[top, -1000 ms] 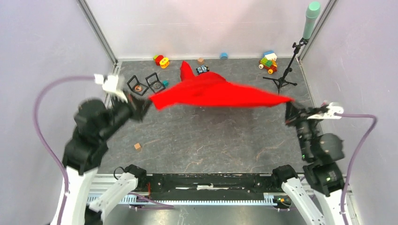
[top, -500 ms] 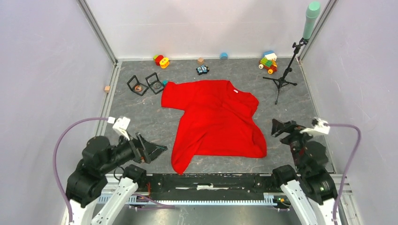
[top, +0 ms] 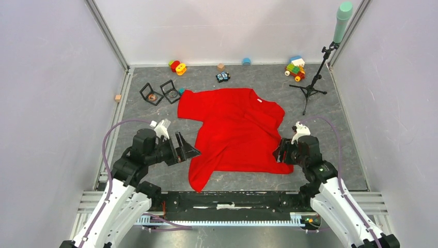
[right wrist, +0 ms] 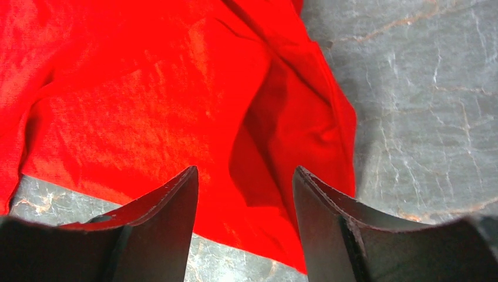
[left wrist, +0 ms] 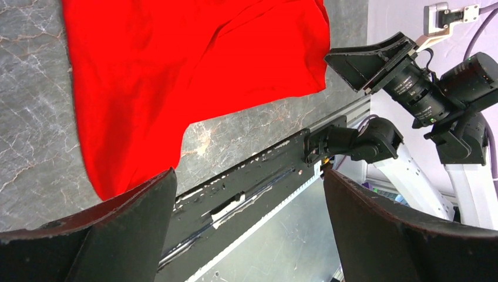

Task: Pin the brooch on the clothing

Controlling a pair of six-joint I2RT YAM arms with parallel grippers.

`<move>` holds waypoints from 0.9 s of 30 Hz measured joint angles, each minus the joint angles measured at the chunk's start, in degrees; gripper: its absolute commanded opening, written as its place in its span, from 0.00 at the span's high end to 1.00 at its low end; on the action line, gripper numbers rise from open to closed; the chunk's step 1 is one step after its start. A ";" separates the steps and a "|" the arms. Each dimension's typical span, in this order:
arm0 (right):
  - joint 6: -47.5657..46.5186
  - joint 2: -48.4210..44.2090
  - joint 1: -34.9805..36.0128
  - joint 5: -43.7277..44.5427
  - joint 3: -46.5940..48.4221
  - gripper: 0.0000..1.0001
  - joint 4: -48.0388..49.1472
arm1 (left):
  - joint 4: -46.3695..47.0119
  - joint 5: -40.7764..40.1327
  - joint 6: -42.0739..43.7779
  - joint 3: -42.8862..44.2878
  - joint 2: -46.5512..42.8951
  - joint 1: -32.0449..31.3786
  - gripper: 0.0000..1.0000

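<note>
Robotics lab test cell: plain pale wall panels (top: pixel 51 77) w/ aluminium corner posts (top: pixel 108 36), grey stone-look tabletop (top: pixel 232 181), tripod stand (top: pixel 315 77) w/ green foam top, toy blocks (top: pixel 295 67) at back, robot arms (top: pixel 111 201) bolted to metal rail (top: pixel 232 199).

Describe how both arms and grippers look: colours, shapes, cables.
Left arm and right arm: white lower links, black joints above. Left gripper and right gripper: black, with flat wedge-shaped fingers. A purple cable loops to a small white mount at each wrist.
</note>
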 measured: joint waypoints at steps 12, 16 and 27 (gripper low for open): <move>-2.14 8.83 0.00 -3.54 -1.42 0.53 11.23 | 2.43 0.59 -2.10 -4.11 -3.96 0.00 0.00; -3.69 12.76 0.00 -3.67 -1.38 0.54 13.46 | 1.88 0.59 -2.19 -4.11 -5.03 0.00 0.00; -7.45 17.90 0.00 -3.48 1.31 0.53 16.24 | -0.92 0.57 -2.08 -4.11 -4.74 0.00 0.00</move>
